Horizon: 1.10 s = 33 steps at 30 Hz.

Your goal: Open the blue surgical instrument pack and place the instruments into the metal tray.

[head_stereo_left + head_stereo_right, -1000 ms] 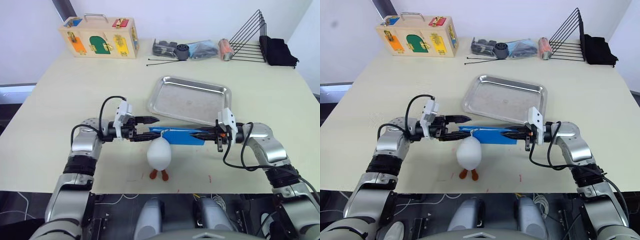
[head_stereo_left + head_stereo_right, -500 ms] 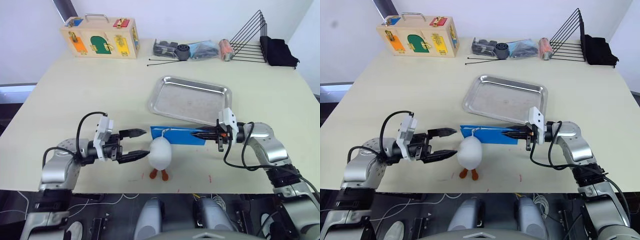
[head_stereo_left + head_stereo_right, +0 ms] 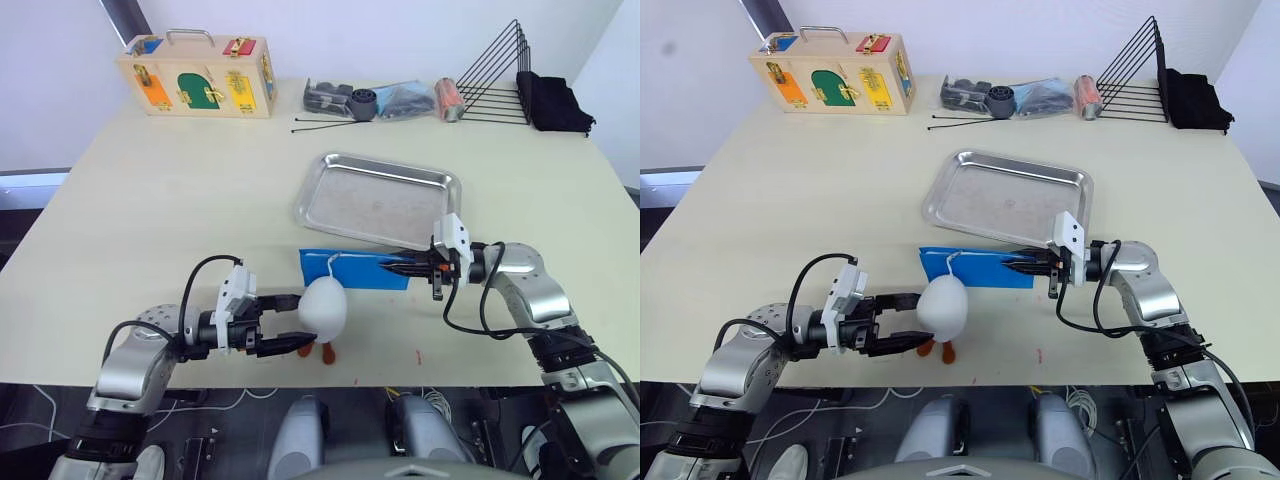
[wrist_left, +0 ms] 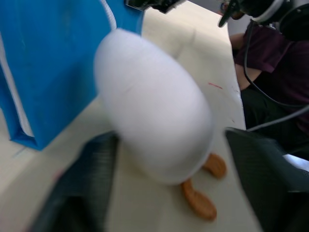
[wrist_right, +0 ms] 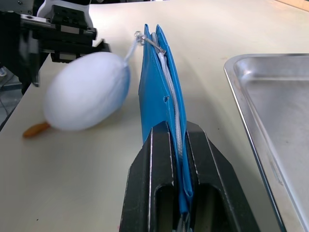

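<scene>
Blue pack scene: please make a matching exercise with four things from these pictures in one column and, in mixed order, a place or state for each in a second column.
Things:
1. blue surgical instrument pack
2. metal tray
3. left gripper
4. white egg-shaped pouch

Places or states:
A. lies empty, just beyond the pack
B. held at one end by the shut fingers of the right gripper
C. fingers open, one on each side of the pouch
D. tied to the pack's zipper by a white cord

Pairs: 1-B, 2-A, 3-C, 4-D
</scene>
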Available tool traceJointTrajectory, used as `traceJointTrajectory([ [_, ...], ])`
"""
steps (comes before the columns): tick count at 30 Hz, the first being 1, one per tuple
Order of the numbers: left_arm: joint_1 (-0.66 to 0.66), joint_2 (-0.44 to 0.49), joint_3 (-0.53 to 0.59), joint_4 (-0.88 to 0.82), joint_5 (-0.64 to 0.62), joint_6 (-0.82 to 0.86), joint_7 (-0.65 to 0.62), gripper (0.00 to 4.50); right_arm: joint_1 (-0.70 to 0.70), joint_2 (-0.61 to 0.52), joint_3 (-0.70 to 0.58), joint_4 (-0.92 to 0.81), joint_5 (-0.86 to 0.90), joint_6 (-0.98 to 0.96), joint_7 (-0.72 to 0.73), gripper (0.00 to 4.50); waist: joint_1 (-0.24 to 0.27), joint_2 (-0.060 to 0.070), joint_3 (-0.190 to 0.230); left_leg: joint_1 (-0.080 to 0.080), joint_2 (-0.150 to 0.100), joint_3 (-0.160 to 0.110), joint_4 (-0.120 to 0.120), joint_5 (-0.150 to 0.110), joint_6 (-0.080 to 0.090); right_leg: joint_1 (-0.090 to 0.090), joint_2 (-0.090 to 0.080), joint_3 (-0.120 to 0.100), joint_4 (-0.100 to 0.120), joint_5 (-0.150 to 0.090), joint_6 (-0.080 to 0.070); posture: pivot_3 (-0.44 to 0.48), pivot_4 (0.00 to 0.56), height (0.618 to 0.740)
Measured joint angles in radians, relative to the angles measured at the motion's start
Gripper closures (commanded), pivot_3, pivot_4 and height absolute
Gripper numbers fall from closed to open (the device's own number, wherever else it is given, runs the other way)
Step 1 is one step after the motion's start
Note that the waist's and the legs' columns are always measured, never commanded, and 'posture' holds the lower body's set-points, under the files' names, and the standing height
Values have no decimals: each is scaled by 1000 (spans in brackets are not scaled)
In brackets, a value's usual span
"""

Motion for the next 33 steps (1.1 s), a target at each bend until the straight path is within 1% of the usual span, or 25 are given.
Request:
traceJointTrajectory([
  [1,-1,0,3,6,-12,3,0,2625,0,0,0,0,-1,0,0,4500,0,0,0,0,0,0,0,0,0,0,0,0,0,0,0,0,150,740],
  [2,-3,0,3,10,-16,6,0,3209,0,0,0,1,-1,-1,0,4500,0,0,0,0,0,0,0,0,0,0,0,0,0,0,0,0,150,740],
  [3,-4,0,3,11,-17,6,0,3324,0,0,0,1,-1,-1,-1,4500,0,0,0,0,0,0,0,0,0,0,0,0,0,0,0,0,150,740],
  [4,-11,0,5,21,-22,7,-2,3758,-1,1,0,2,-2,-1,-2,4500,0,0,0,0,0,0,0,0,0,0,0,0,0,0,0,0,150,740],
  [6,-21,3,10,32,-22,4,-3,4463,-1,3,0,3,-2,-1,-2,4500,0,0,0,0,0,0,0,0,0,0,0,0,0,0,0,0,150,740],
  [11,-50,32,52,66,-32,-2,-18,4463,-1,4,-1,5,-3,-6,-3,4500,-2,0,0,0,0,0,0,0,0,0,0,0,0,0,0,0,150,740],
  [18,-51,33,78,87,-39,-4,-23,4463,-1,8,-1,9,-3,-12,-5,4500,-2,0,0,0,0,0,0,0,0,0,0,0,0,0,0,0,150,740],
  [20,-50,32,78,74,-54,25,-16,3981,-1,9,-1,9,-4,-13,-6,4500,-2,0,0,0,0,0,0,0,0,0,0,0,0,0,0,0,150,740],
  [22,-50,32,78,67,-68,53,-3,3279,-1,11,-1,9,-4,-13,-7,4500,-3,0,0,0,0,0,0,0,0,0,0,0,0,0,0,0,150,740],
  [25,-50,26,79,63,-72,81,22,1740,1,12,-1,8,-4,-14,-10,4500,-3,0,0,0,0,0,0,0,0,0,0,0,0,0,0,0,150,740],
  [29,-48,14,76,63,-69,90,45,29,5,15,-5,8,-4,-16,-12,4500,-3,0,0,0,0,0,0,0,0,0,0,0,0,0,0,0,150,740],
  [32,-49,-24,47,62,-62,90,73,29,5,15,-6,8,-5,-16,-13,4500,-2,0,0,0,0,0,0,0,0,0,0,0,0,0,0,0,150,740],
  [33,-49,-50,23,62,-57,96,87,29,5,17,-6,8,-5,-16,-14,4500,-2,0,0,0,0,0,0,0,0,0,0,0,0,0,0,0,150,740],
])
